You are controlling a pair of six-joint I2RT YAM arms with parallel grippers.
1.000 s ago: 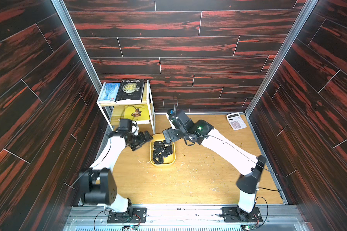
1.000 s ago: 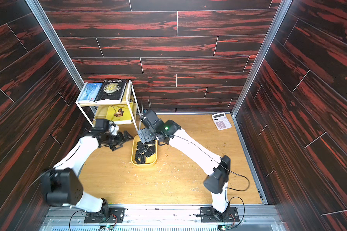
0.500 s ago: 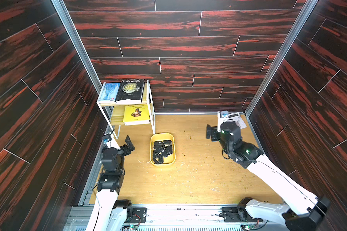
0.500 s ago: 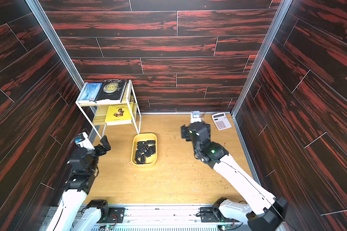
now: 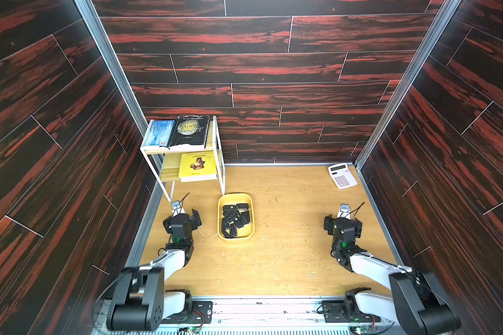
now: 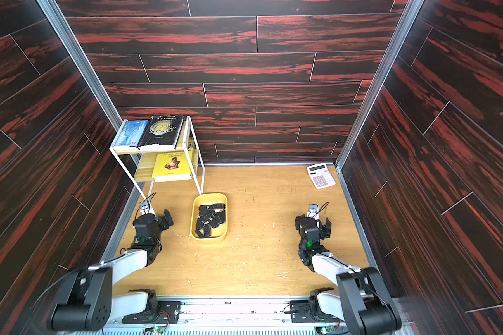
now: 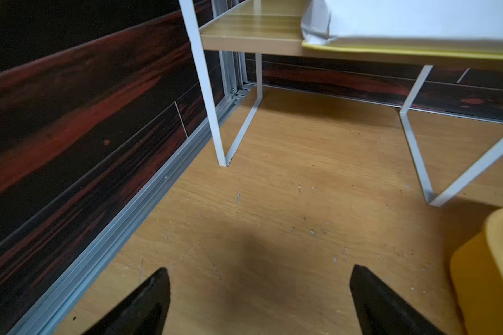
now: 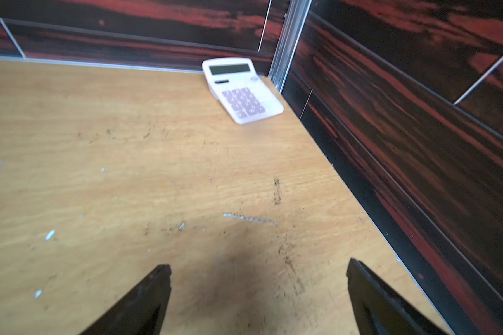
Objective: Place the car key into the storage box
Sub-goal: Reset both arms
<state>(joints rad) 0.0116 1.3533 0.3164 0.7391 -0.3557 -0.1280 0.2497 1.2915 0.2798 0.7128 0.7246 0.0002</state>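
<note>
As the scene stands: both arms are folded low at the near side of the desk (image 5: 288,255), one to each side of the storage box.
Storage box: the shallow yellow bin (image 5: 234,198) (image 6: 209,198) sits flat on the desk, just in front of the shelf rack's nearer leg. Both top views show it.
Car keys: several black key fobs (image 5: 235,219) (image 6: 209,220) lie piled inside the storage box, overlapping. Their number cannot be told.
Left hand: released (image 5: 182,220) (image 6: 153,222). Its fingers stand wide apart over bare desk, near the box's left wall but apart from it. The left wrist view (image 7: 259,268) shows only wood between the fingertips, with the box's yellow corner (image 7: 491,275) off to one side.
Right hand: released (image 5: 343,224) (image 6: 313,224). It is well apart from the box, close to the right wall. The right wrist view (image 8: 257,262) shows only scuffed desk between the fingertips.
Shelf rack: a white two-tier frame (image 5: 219,150) (image 6: 194,150) in the far left corner. A blue book (image 5: 159,133) and a black book (image 5: 190,130) lie on the top tier, a yellow book (image 5: 198,166) on the lower.
Calculator: white (image 5: 342,176) (image 8: 241,90), flat in the far right corner.
</note>
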